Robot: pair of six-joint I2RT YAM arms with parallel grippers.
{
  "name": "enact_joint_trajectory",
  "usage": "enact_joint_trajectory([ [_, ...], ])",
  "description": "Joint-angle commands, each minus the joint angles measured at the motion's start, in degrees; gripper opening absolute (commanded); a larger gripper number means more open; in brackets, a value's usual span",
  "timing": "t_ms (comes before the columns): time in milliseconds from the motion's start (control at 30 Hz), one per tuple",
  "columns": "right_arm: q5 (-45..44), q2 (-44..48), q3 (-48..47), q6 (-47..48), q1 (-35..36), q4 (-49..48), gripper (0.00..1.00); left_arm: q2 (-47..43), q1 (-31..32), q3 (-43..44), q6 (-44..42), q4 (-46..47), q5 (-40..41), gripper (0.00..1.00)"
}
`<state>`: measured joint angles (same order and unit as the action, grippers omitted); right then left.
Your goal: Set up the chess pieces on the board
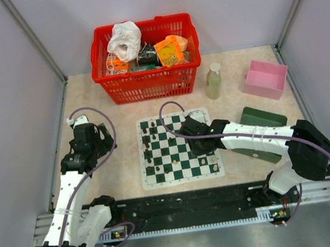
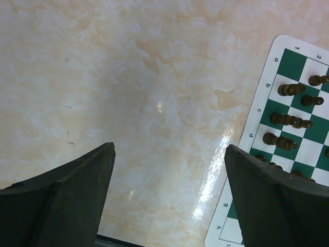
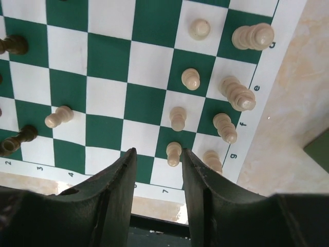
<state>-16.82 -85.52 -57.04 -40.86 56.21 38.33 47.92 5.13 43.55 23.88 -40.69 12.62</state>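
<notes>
Right gripper (image 3: 159, 153) hangs parted, holding nothing; I'd lift straight up so neither finger clips the cream pawn (image 3: 174, 153) between them.

The board (image 1: 183, 179), chess pieces (image 1: 147, 144) standing on it, lies before the basket (image 1: 148, 86).

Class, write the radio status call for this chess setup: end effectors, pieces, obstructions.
Status: left end effector open, beside the board; right end effector open, cream pawn upright at its tips; stray pawn apart from its row.
</notes>
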Motion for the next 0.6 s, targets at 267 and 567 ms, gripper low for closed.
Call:
enact_joint_trajectory([
  [267, -0.7, -1.9, -7.8, 3.6, 2.1, -2.7, 0.42, -0.5, 0.1, 0.0, -0.3, 2.0, -0.2, 0.93],
  [567, 4.1, -10.9, -14.0, 5.4, 4.5, -5.8, 0.42, -1.3, 0.1, -0.1, -0.3, 2.1, -0.1, 0.93],
])
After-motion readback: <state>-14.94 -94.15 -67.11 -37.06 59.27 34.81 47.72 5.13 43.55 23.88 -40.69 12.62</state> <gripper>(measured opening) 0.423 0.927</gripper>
